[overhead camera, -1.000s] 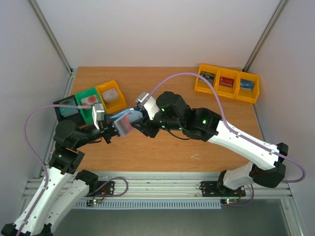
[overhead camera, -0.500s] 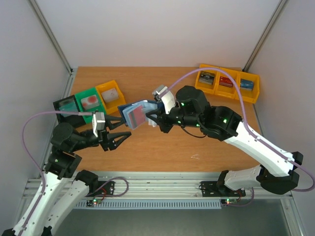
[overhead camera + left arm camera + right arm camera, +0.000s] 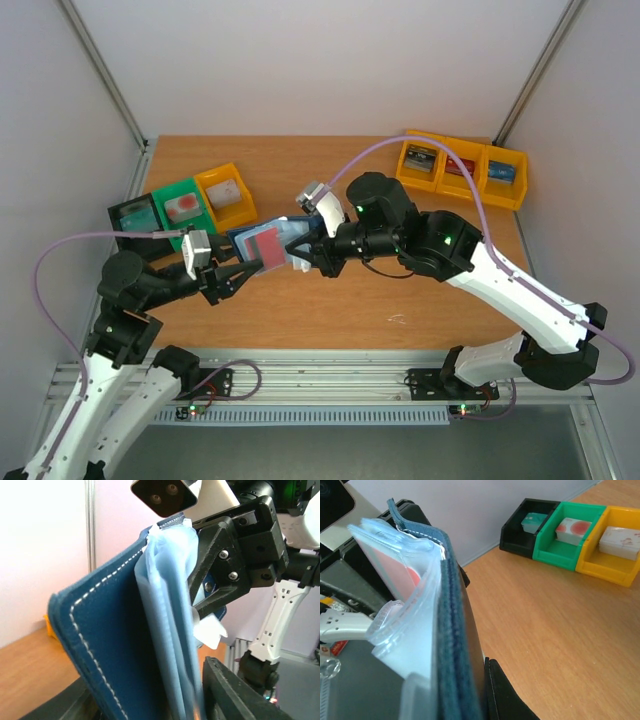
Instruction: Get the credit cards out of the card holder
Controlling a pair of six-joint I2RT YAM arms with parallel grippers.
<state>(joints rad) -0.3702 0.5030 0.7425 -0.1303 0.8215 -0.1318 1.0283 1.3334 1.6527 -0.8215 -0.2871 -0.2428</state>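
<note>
The card holder [image 3: 262,243], a navy wallet with a pale blue lining, hangs in the air over the table's middle left. My right gripper [image 3: 305,250] is shut on its right end; in the right wrist view the navy cover [image 3: 451,645] is pinched against a black finger [image 3: 502,690]. A red credit card [image 3: 270,247] shows in a clear pocket [image 3: 395,570]. My left gripper [image 3: 240,273] stands open with its fingers on either side of the wallet's near edge [image 3: 110,645]. A small gap shows beside the right-hand finger [image 3: 235,690]. Other cards are hidden.
Black [image 3: 130,215], green [image 3: 180,205] and yellow [image 3: 225,195] bins holding small packs stand at the table's left. A row of three yellow bins [image 3: 462,168] sits at the back right. Bare wood lies below the wallet [image 3: 330,300].
The left gripper let go of the wallet and opened while the right gripper shut on it. The right arm then brought the wallet back left, between the left fingers.
</note>
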